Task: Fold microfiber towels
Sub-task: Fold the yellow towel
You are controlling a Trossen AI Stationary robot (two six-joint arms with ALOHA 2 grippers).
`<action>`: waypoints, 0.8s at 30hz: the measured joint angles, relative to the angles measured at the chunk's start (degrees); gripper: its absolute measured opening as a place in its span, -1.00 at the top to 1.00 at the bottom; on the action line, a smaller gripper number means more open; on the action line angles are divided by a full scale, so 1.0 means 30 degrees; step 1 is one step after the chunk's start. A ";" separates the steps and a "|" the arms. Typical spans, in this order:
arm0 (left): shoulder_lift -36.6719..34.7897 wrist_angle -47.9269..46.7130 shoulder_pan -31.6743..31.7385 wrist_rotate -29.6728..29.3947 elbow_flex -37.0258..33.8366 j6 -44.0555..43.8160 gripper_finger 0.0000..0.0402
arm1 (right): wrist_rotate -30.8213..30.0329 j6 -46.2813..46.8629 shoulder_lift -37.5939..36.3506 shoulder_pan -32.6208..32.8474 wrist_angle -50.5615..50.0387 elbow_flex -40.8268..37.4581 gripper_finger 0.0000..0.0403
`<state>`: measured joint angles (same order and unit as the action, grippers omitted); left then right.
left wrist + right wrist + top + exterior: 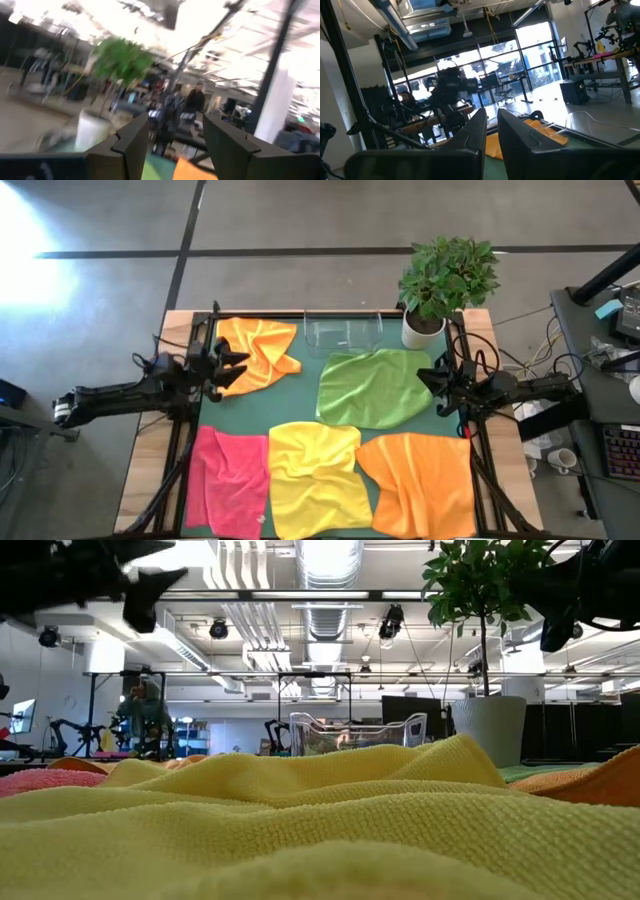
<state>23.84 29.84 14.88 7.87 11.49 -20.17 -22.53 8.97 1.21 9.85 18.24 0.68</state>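
Five microfiber towels lie spread and rumpled on the green mat (300, 395). An orange one (262, 350) is at the far left and a lime green one (375, 388) at the far right. Along the near edge lie a pink one (230, 480), a yellow one (312, 475) and a second orange one (420, 482). My left gripper (175, 145) is open and empty, raised above the far orange towel's left edge (232, 366). My right gripper (492, 135) is shut and empty, raised beside the lime towel's right edge (432, 380).
A potted plant (440, 290) stands at the far right corner. A clear plastic bin (343, 332) sits at the far edge between the far orange towel and the plant. In the low view the yellow towel (300, 830) fills the foreground. People stand in the room beyond (195, 102).
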 joint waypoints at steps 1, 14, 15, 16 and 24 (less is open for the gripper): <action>0.0365 -0.0145 0.0005 0.0426 0.0708 0.0458 0.15 | -0.0004 0.0000 0.0007 0.0000 0.0000 0.0004 0.81; 0.5930 -1.4318 -0.0286 0.3357 1.1608 0.5022 0.15 | -0.0004 0.0000 0.0003 0.0000 0.0000 -0.0001 0.81; 0.6344 -1.5632 -0.0519 0.3356 1.2212 0.5036 0.15 | -0.0004 0.0000 0.0007 0.0000 0.0000 0.0002 0.81; 0.6729 -1.6831 -0.0844 0.3360 1.2788 0.5141 0.15 | -0.0003 0.0000 0.0000 0.0000 0.0000 -0.0003 0.81; 0.9727 -1.9959 -0.5867 0.3177 1.4736 0.4977 0.15 | -0.0004 0.0000 0.0003 0.0000 0.0000 0.0001 0.81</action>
<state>53.02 -30.03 -2.72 17.40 55.70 -5.24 -22.55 8.97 1.22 9.85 18.24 0.68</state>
